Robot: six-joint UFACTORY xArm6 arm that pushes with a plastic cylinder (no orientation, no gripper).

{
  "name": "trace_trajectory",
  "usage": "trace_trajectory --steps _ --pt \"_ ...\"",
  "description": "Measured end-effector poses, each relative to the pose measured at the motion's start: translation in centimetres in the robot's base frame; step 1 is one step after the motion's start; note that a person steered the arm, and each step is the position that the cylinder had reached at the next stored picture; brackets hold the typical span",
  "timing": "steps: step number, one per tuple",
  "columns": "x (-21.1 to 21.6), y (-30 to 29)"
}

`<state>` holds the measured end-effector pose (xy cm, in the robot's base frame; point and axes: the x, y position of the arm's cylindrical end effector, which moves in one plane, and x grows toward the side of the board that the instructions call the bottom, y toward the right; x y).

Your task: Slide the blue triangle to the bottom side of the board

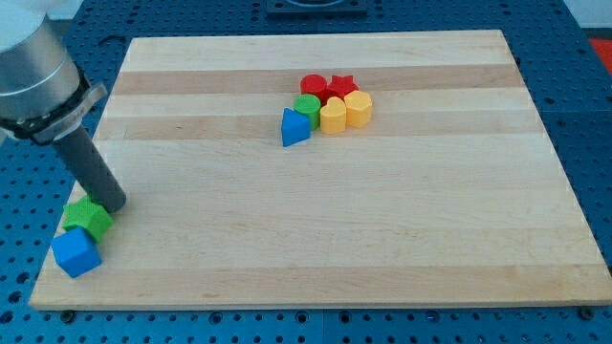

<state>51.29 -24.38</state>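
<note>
Currently my tip (pixel 113 204) at view's left edge, touching green block (pixel 88 218), holding nothing. Blue triangle (pixel 295 127) lies well apart, up and right, at cluster's left end beside green cylinder (pixel 306 105). Approach from above it, I judge.

Grey cylindrical arm (pixel 33 76) ending in dark rod (pixel 91 170).

No text, label, brand, number or sign can be read anywhere in this view. The blocks, the wooden board and the arm all show plain surfaces with no markings that can be made out.
</note>
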Motion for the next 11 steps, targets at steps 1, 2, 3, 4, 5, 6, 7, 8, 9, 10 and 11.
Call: trace_trajectory --steps 1,2,3,4,5,6,7,8,9,10,11 --pt "0.2 0.4" --pt "-0.2 6.2" --pt "-0.4 14.8" --pt "-4.0 22.8" --pt "-8.5 28.4" --pt "-11.9 27.4" --pt "-12.3 21.9" --pt "-11.9 17.1" --pt "-11.4 15.3" --pt "-12.9 15.4" --pt "-12.0 13.8"
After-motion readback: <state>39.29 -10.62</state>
